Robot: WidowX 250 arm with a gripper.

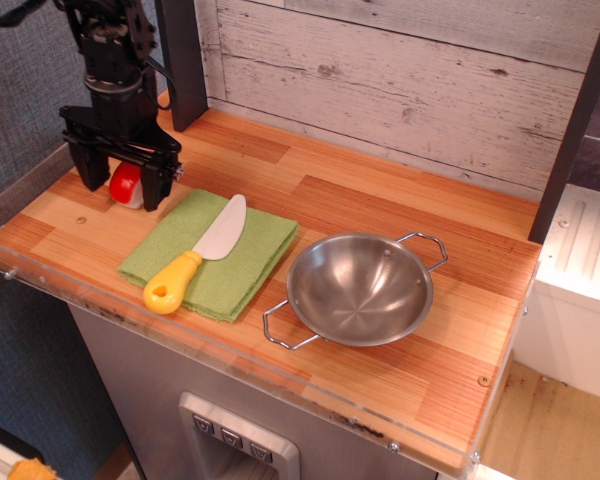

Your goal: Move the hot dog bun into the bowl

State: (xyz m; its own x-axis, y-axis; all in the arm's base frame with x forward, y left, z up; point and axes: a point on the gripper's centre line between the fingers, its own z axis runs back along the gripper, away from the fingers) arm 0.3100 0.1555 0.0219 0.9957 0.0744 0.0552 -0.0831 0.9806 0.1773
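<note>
The gripper (120, 183) hangs wide open and empty, fingers either side of the bun (126, 184) at the counter's far left, so it should drop squarely before closing, the bowl (360, 289) well apart.

A single camera covers the scene, placed above and in front of the wooden surface (380, 210) and looking down at it on a diagonal. It stands far enough back to take in the whole top, from the near edge running across the lower frame to the whitewashed plank wall (400, 70) across the upper frame. The robot arm (115, 60) enters at the upper left of the frame, cut off by the top edge. There is no second view.
</note>
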